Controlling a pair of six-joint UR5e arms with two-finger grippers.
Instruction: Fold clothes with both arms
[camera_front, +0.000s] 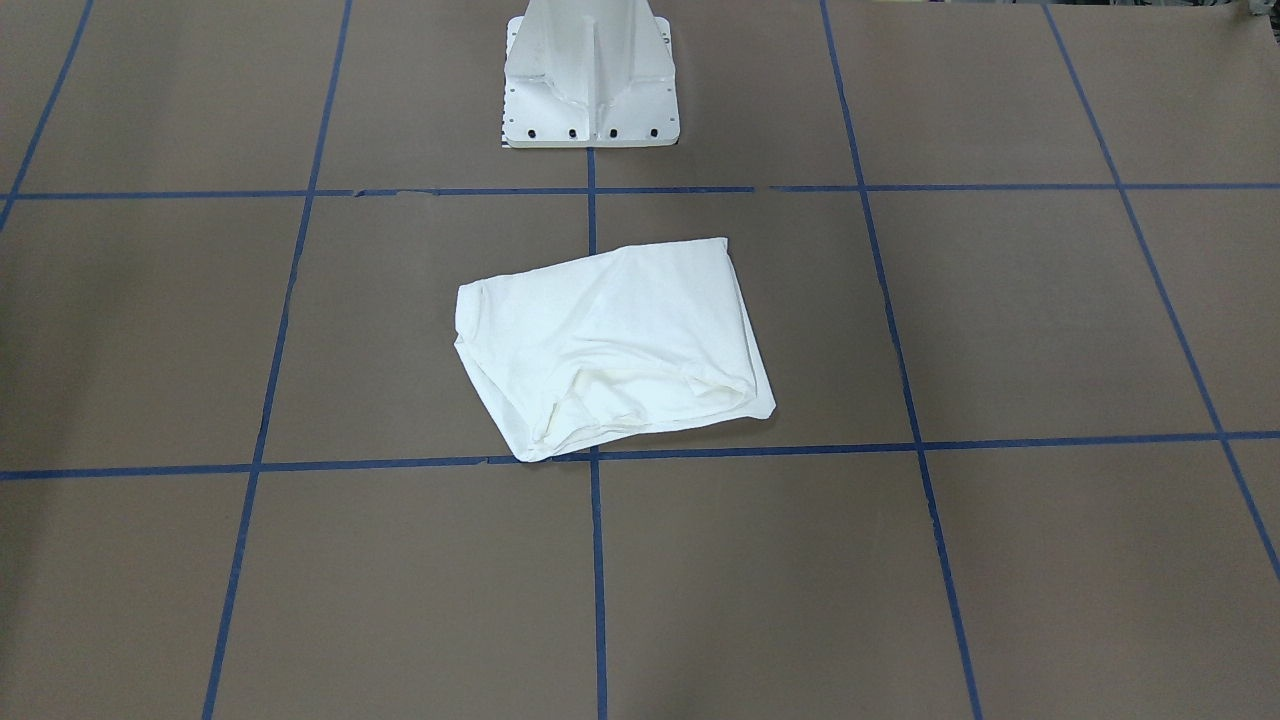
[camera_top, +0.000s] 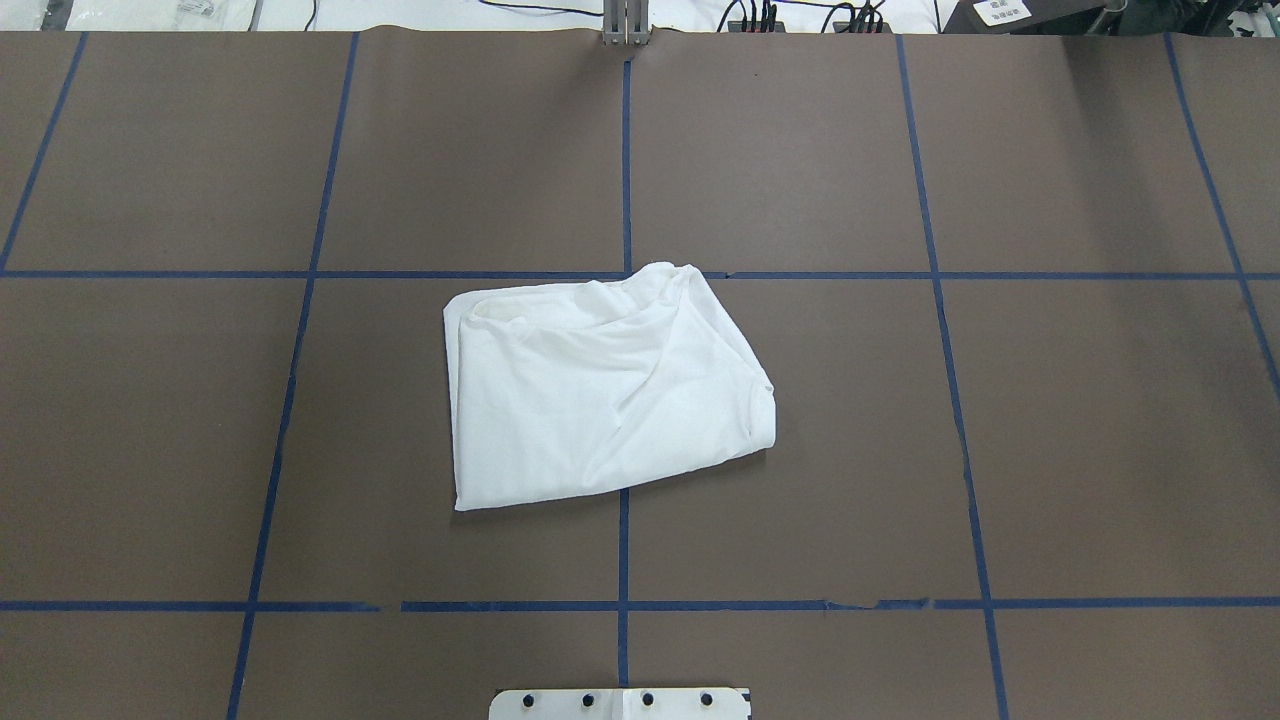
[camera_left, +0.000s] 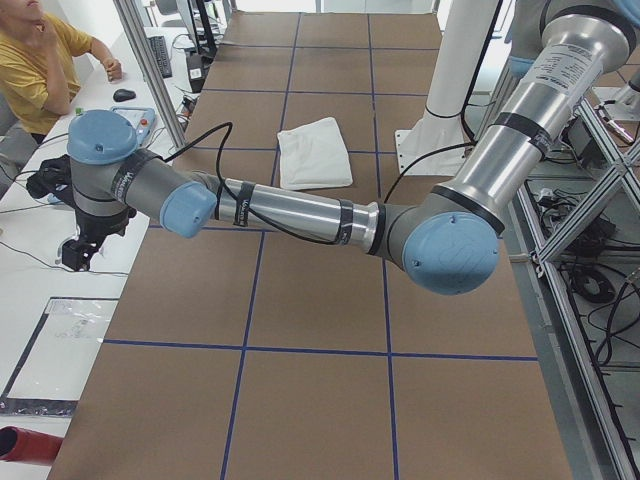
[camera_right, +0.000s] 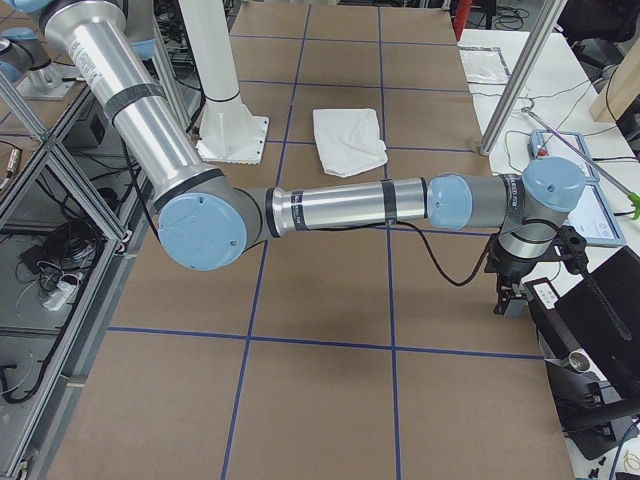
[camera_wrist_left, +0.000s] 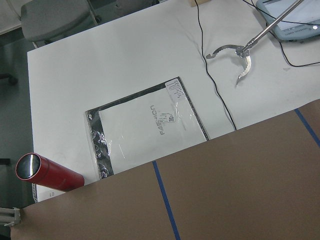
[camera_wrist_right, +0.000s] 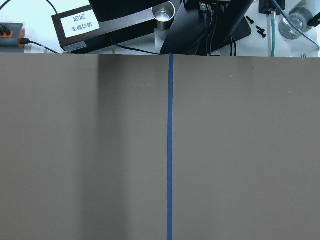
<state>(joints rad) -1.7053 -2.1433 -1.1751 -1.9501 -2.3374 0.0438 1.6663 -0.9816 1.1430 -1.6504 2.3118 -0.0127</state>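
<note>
T-shirt (camera_top: 600, 390) sits mid-table (camera_top: 1000, 450), near the pedestal base (camera_front: 590, 80), in a compact but skewed bundle with one puffy edge. Looks nearly done. To tidy: pinch two adjacent corners at once, pull taut, square the edges. Left gripper (camera_left: 82, 250) and right gripper (camera_right: 510, 298) hang at opposite table ends; fingers apart or together, can't tell.
</note>
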